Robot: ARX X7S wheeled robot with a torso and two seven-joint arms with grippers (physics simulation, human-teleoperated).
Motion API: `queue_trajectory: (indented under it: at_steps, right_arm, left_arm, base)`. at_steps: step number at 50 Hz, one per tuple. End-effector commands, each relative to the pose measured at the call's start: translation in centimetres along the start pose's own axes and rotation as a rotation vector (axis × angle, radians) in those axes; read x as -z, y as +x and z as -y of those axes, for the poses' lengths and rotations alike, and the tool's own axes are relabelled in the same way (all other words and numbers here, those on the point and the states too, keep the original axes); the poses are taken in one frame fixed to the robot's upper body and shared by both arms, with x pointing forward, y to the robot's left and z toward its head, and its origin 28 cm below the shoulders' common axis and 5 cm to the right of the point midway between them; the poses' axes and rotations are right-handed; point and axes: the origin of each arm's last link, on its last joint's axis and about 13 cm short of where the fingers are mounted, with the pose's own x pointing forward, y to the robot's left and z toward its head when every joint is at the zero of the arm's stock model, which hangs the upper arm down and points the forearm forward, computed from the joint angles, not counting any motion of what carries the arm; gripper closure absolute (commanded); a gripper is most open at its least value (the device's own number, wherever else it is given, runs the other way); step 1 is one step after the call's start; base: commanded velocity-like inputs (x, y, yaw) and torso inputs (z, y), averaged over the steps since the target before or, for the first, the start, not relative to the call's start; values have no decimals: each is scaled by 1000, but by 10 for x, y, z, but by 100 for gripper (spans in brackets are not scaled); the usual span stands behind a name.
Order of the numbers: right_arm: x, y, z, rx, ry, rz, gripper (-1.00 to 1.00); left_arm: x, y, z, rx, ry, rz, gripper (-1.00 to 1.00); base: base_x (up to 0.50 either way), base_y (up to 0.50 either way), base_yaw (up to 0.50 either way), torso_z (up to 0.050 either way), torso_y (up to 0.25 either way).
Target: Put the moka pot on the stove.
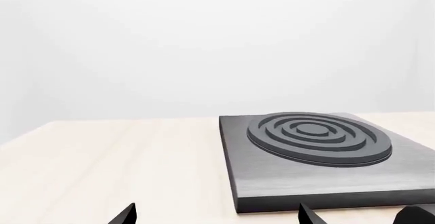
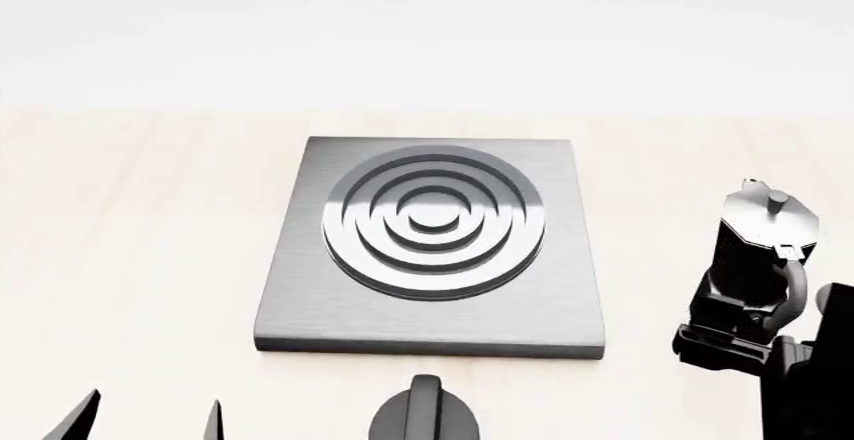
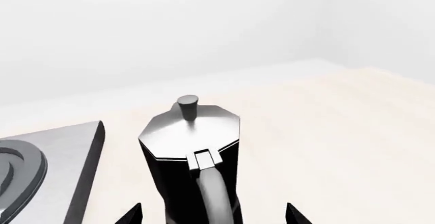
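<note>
Small black faceted moka pot [image 2: 755, 250] with silvery octagonal lid, small knob, curved grey handle, upright right of the square brushed grey metal stove [image 2: 434, 245], apart from it, right gripper [image 3: 214, 216] fingers spread around its base, contact unclear, left gripper [image 2: 144, 418] open, empty

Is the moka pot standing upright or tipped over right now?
Upright. The moka pot has its silvery lid and knob on top, the body vertical in the head and right wrist views, beside the stove.
</note>
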Motion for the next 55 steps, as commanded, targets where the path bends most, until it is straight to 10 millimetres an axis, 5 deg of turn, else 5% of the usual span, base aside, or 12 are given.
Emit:
queue_trajectory:
  at_steps: [1,31,32,48,55]
  right_arm:
    - [7,7,2,2,-12,-23,-100]
    - [6,13,1,-14,3,-13,-100]
    - [6,11,1,-26,0,-13,100]
    - [9,10,0,-16,-43,-9,100]
    - [-23,7,-16,55,-108,231,100]
  left_arm:
    - [0,0,0,12,-21,9,-100]
    - [0,0,0,8,-19,11,-100]
    - [0,0,0,8,-18,11,-100]
    - [0,0,0,9,-22,15,-100]
    - [0,0,0,13,-28,14,-100]
  base:
    - [0,0,0,0,0]
    - [0,0,0,0,0]
    - [0,0,0,0,0]
    - [0,0,0,0,0]
    - [0,0,0,0,0]
